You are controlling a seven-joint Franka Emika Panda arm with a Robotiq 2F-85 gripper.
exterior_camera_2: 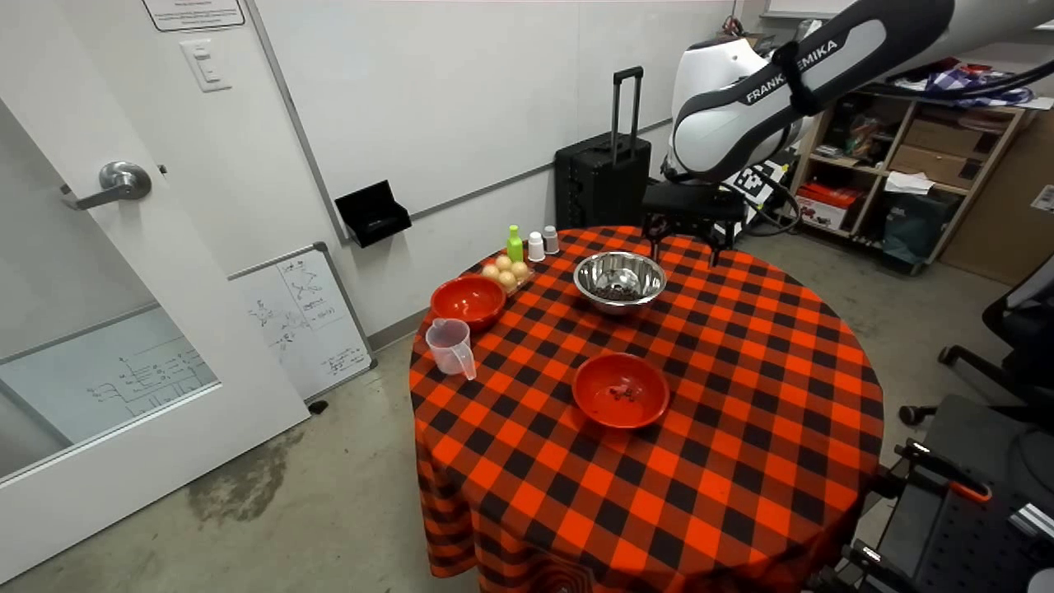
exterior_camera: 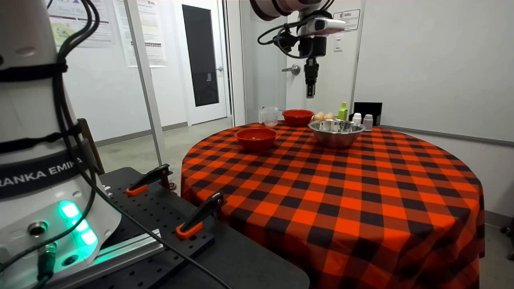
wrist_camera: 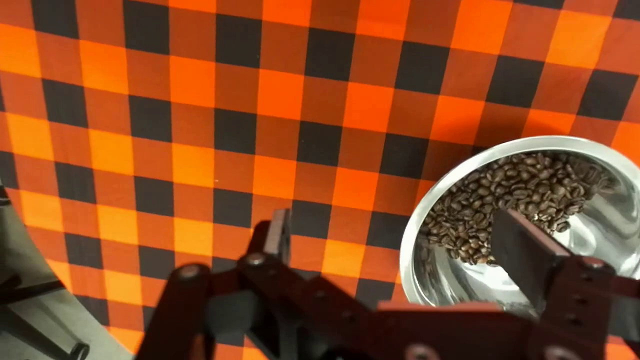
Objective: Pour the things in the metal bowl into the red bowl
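The metal bowl (exterior_camera_2: 586,288) is shiny silver and stands upright on the checked cloth; it also shows in an exterior view (exterior_camera: 336,139). In the wrist view the metal bowl (wrist_camera: 407,250) holds many brown coffee beans (wrist_camera: 480,200). The red bowl (exterior_camera_2: 591,403), dark red, stands apart from it with a few dark bits inside; it also shows in an exterior view (exterior_camera: 256,140). My gripper (wrist_camera: 392,217) is open and empty, with fingers wide apart. It hangs above the table beside the metal bowl; in the wrist view its right finger overlaps the bowl. It shows in both exterior views (exterior_camera: 310,95) (exterior_camera_2: 685,251).
A brighter orange-red bowl (exterior_camera_2: 468,305), a clear measuring cup (exterior_camera_2: 450,346), several eggs (exterior_camera_2: 506,272), a green bottle (exterior_camera_2: 515,245) and two small shakers (exterior_camera_2: 536,247) stand near the table's edge. The round table (exterior_camera_2: 741,395) has a red-black checked cloth.
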